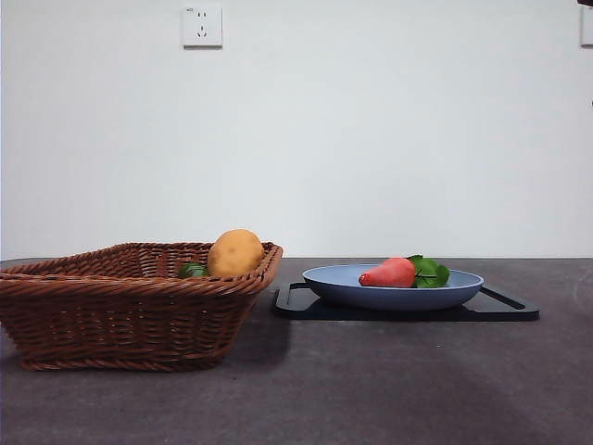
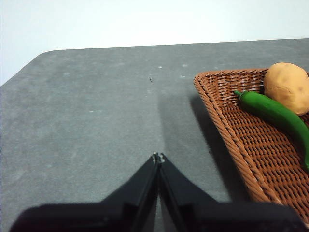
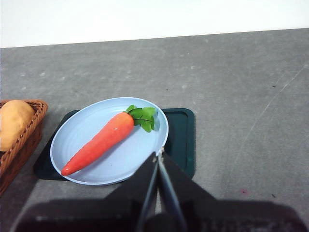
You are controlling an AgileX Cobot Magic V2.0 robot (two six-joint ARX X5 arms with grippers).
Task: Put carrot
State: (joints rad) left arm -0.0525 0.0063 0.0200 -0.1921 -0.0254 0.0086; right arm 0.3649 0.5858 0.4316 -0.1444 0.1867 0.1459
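The orange-red carrot (image 1: 389,273) with green leaves lies in a light blue plate (image 1: 389,291) on a black tray (image 1: 505,306), right of centre. It also shows in the right wrist view (image 3: 99,143), on the plate (image 3: 79,130). My right gripper (image 3: 159,154) is shut and empty, held well short of the plate. My left gripper (image 2: 158,156) is shut and empty over bare table beside the basket. In the front view only a black tip (image 1: 585,3) shows at the top right corner.
A brown wicker basket (image 1: 111,297) stands at the left, holding a tan potato (image 1: 234,252) and a green pepper (image 1: 193,270). In the left wrist view the basket (image 2: 217,121), potato (image 2: 288,86) and pepper (image 2: 275,112) show too. The table is dark grey.
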